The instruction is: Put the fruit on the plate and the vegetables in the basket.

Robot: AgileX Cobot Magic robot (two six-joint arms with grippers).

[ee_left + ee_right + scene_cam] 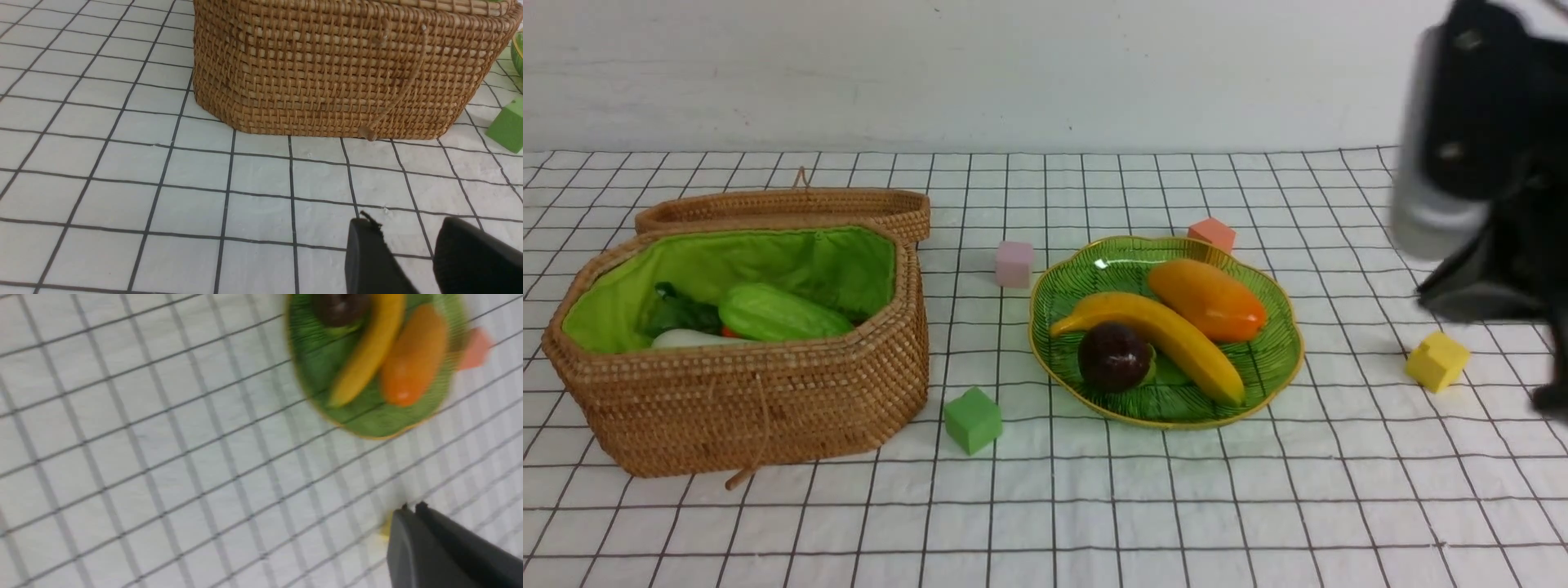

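You see the banana (1168, 339), mango (1207, 299) and purple ball (1113, 356) lying on the plate (1278, 359), while the cucumber (780, 314), radish (690, 338) and what looks like the carrot's leaves (682, 314) sit in the open basket (760, 400), its lid (784, 208) behind it. Around them on the worktop (1094, 506) lie green (972, 420), pink (1014, 264), orange (1213, 233) and yellow (1437, 360) cubes. Your left claw (408, 241) hangs parted and empty before the basket wall; your right claw (412, 510) is closed on nothing, beside the plate.

Plain white wall (980, 73) behind black-gridded white tablecloth (1176, 506)
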